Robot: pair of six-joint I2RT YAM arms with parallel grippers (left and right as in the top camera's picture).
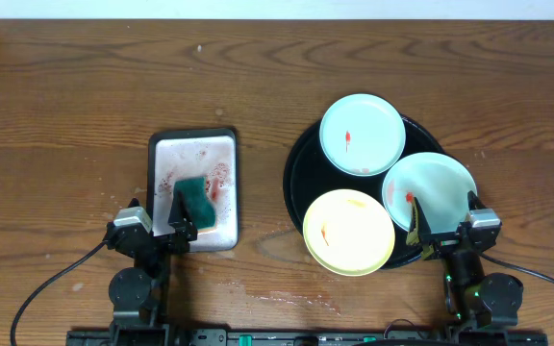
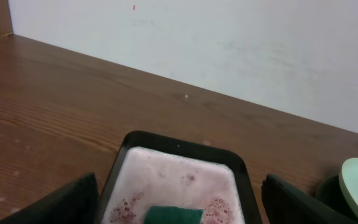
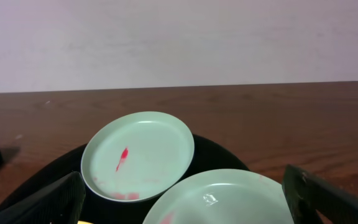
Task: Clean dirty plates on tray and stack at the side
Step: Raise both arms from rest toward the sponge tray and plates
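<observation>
**Wood, gloss, metal**

The table (image 1: 65, 96) is grained brown wood, dully shining. The plates (image 1: 362, 133) at right look smooth and glossy on a smooth black tray (image 1: 293, 178). The small tray (image 1: 192, 144) is silvery metal; the sponge (image 1: 196, 200) looks coarse.

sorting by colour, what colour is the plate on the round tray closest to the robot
That plate is pale yellow with a red-orange smear; clearest overhead.

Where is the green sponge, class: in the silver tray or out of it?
In: the green sponge lies inside the silver tray, on pink-stained foam.
</observation>
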